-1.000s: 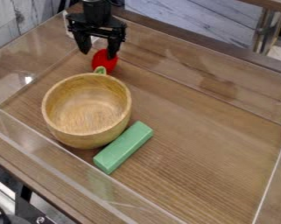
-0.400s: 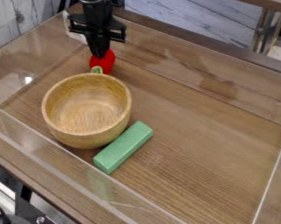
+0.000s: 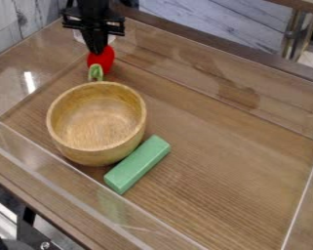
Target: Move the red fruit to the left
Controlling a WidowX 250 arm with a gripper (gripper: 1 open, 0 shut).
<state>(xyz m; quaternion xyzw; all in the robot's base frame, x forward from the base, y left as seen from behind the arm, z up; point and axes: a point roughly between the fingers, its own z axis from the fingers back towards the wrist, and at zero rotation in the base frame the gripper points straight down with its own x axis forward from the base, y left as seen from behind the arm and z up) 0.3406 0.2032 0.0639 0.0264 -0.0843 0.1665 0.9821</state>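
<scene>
Where tool (image 3: 97, 46) pinches, red fruit (image 3: 102, 59) seems held.

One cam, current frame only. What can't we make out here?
- Camera view: everything above the gripper is cut off by the top edge.
- The top of the red fruit is hidden by the fingers, so the contact points are unreadable.
- Fruit lifted or resting on the table: too small to tell from this single angle.
- The wooden bowl hides part of its near inner wall behind its own rim.

Wooden table (image 3: 237, 137) (clear-walled) bears a wooden bowl (image 3: 97, 121) and green block (image 3: 136, 163).
</scene>
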